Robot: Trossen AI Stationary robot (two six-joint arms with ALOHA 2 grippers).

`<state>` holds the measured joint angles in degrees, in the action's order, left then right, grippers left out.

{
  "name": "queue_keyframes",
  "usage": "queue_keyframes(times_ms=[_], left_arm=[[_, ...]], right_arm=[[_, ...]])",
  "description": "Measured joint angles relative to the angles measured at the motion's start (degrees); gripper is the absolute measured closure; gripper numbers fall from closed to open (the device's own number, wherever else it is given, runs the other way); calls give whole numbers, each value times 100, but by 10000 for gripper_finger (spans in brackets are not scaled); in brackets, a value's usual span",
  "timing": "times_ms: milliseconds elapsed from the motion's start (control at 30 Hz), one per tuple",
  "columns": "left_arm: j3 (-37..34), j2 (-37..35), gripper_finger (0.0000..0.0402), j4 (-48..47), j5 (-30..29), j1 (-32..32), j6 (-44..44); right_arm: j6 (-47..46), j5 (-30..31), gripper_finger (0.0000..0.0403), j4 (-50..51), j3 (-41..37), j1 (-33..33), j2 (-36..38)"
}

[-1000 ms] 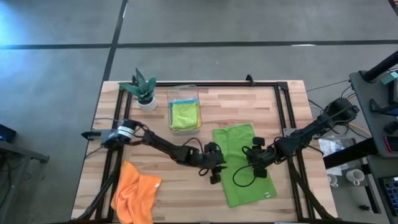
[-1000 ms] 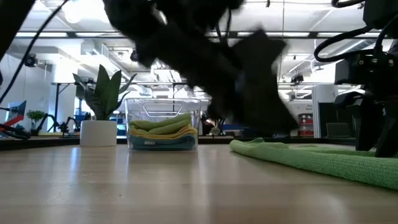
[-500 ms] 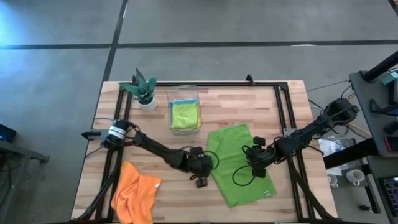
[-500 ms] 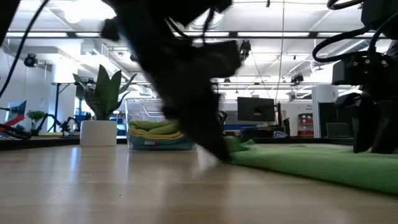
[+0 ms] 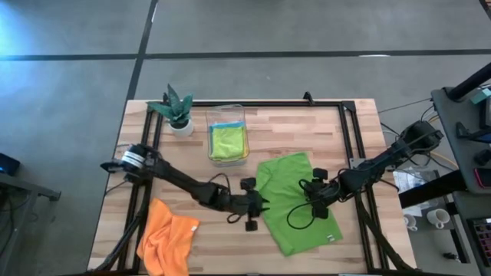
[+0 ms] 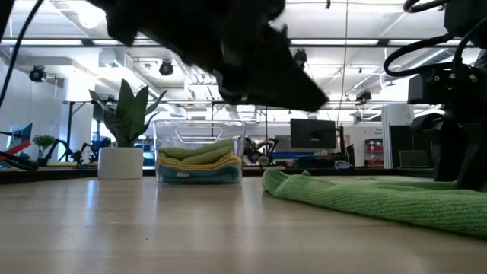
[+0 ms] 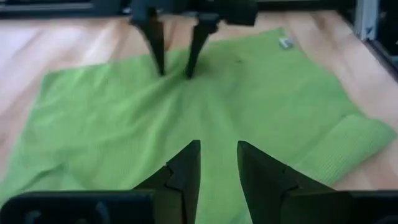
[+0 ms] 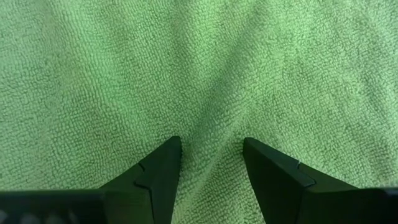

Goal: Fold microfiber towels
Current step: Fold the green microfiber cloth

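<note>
A lime green towel (image 5: 295,203) lies spread on the table right of centre, with its near-left corner rolled over (image 7: 360,143). My left gripper (image 7: 216,149) hovers open just above the towel's left edge (image 5: 261,205), touching nothing. My right gripper (image 8: 211,146) stands open on the towel's middle (image 5: 311,198). An orange towel (image 5: 165,239) lies bunched at the table's near left. Folded towels (image 5: 228,142) sit stacked in the clear bin. My right gripper sets its two open fingertips (image 7: 161,70) down on the middle of the green towel (image 7: 177,84), coming steeply from above. Creases (image 8: 214,93) run out from the spot between the fingers. The towel lies flat on the table in one layer there.
The clear bin (image 5: 227,115) stands at the far middle with a potted plant (image 5: 176,111) to its left. A black frame rail (image 5: 353,146) runs along the table's right side. Bare wood (image 5: 222,245) lies between the orange and green towels.
My left gripper has gone toward the table's left edge and then risen clear of the table. The green towel's left part has been drawn out leftward, so the cloth lies wider than before. Its part under my right gripper has stayed in place.
</note>
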<state>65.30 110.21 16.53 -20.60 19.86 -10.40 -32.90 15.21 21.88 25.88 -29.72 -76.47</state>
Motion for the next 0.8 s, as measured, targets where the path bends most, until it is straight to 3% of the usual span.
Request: queue_keyframes(times_ms=[267,467,600,700,800], left_arm=[[389,933,311,-322,807,-209,-793],[466,559,311,-2209,911,71,-1160],[423,39,311,-3864,452,353,-1653],[421,-409,311,-4208,-309,517,-1774],[383,-741,311,-4182,-1318,602,-1573]], right_arm=[[-98,-214,227,406,142,9,183],[-292,-379,227,546,161,92,219],[-271,-581,227,617,219,188,220],[-263,-978,227,765,361,238,243],[-176,-988,227,751,408,290,241]])
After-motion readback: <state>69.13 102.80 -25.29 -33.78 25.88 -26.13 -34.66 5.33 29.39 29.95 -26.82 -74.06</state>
